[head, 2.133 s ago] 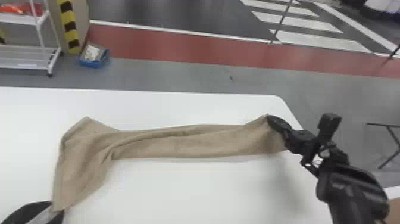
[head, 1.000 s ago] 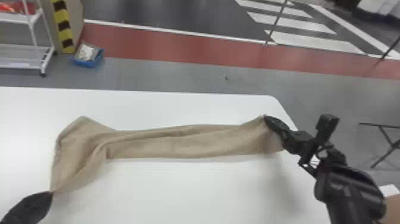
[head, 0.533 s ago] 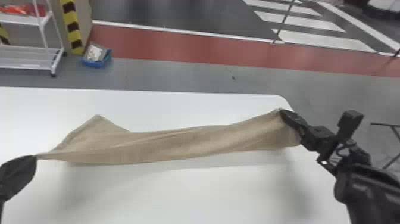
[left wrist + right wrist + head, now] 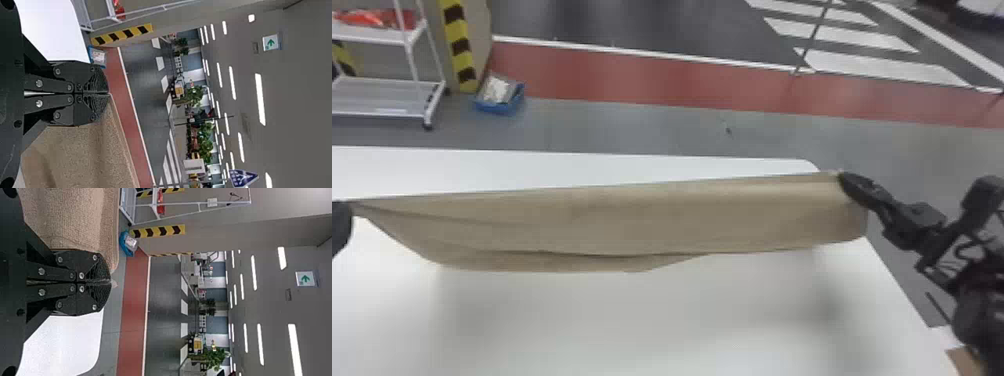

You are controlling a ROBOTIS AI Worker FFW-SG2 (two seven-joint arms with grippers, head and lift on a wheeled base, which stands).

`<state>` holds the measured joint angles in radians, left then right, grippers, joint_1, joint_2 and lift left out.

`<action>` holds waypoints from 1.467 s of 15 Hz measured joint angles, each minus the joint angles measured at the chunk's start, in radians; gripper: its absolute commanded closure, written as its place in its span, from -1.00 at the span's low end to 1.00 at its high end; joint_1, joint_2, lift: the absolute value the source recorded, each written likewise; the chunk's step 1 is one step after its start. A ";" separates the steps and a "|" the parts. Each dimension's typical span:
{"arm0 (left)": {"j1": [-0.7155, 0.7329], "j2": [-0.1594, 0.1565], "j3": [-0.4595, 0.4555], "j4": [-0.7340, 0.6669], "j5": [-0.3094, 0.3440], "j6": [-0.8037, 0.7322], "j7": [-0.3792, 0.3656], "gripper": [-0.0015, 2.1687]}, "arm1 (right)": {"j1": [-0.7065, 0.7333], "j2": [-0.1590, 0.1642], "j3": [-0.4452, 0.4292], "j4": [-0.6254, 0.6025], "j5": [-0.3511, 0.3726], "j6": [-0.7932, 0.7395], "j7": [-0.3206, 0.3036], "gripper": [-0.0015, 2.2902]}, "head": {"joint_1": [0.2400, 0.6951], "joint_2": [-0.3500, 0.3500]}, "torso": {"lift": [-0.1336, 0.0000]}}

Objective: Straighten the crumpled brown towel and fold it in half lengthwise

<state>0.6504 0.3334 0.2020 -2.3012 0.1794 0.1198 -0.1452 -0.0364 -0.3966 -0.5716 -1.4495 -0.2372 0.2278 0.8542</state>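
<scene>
While one end of the brown towel (image 4: 632, 215) is pinched between the pressed-together fingers of the left gripper (image 4: 341, 222), the other is clasped likewise by the right gripper (image 4: 845, 180). Cloth stretched between them over white table (image 4: 682, 325), creased along near edge.

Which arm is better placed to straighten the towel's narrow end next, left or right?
Probably left: the left gripper holds the brown towel where it narrows to a point, on the taut upper edge. The right gripper holds the opposite, broader end.
</scene>
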 measured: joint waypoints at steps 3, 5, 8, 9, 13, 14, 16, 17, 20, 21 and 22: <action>-0.116 -0.016 -0.021 -0.008 0.010 0.164 0.012 0.31 | -0.031 -0.042 0.019 -0.019 0.011 0.057 0.008 0.06 | 1.00 -0.72 | -0.85; -0.233 -0.021 -0.065 0.034 0.009 0.249 0.025 0.31 | -0.105 -0.050 0.071 0.036 0.037 0.066 0.008 0.06 | 0.92 -0.68 | -0.85; -0.440 -0.028 -0.134 0.170 0.012 0.342 0.040 0.31 | -0.261 -0.048 0.175 0.208 0.097 0.006 0.003 0.06 | 0.72 -0.56 | -0.85; -0.521 -0.031 -0.156 0.236 0.020 0.359 0.046 0.31 | -0.317 -0.045 0.209 0.271 0.120 -0.028 -0.006 0.06 | 0.66 -0.53 | -0.85; -0.792 -0.043 -0.230 0.524 0.031 0.307 0.058 0.31 | -0.498 -0.028 0.277 0.465 0.164 -0.153 -0.065 0.06 | 0.34 -0.45 | -0.85; -0.862 -0.044 -0.253 0.606 0.030 0.263 0.063 0.31 | -0.546 -0.026 0.278 0.522 0.167 -0.186 -0.079 0.06 | 0.25 -0.44 | -0.85; -0.992 -0.054 -0.297 0.762 0.029 0.170 0.072 0.31 | -0.628 -0.026 0.274 0.623 0.168 -0.245 -0.105 0.06 | 0.00 -0.46 | -0.85; -1.059 -0.063 -0.320 0.841 0.025 0.121 0.078 0.31 | -0.668 -0.026 0.272 0.667 0.166 -0.267 -0.111 0.06 | -0.08 -0.46 | -0.85; -1.192 -0.092 -0.364 0.987 0.028 -0.014 0.099 0.31 | -0.743 -0.026 0.269 0.710 0.136 -0.279 -0.147 0.06 | -0.34 -0.50 | -0.85; -1.214 -0.099 -0.371 1.007 0.030 -0.044 0.119 0.31 | -0.761 -0.026 0.267 0.719 0.123 -0.278 -0.148 0.06 | -0.43 -0.50 | -0.85; -1.225 -0.103 -0.379 1.018 0.030 -0.072 0.129 0.31 | -0.771 -0.028 0.267 0.725 0.114 -0.278 -0.136 0.06 | -0.55 -0.51 | -0.85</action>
<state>-0.5750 0.2303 -0.1769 -1.2829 0.2094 0.0478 -0.0167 -0.8072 -0.4242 -0.3050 -0.7246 -0.1234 -0.0501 0.7184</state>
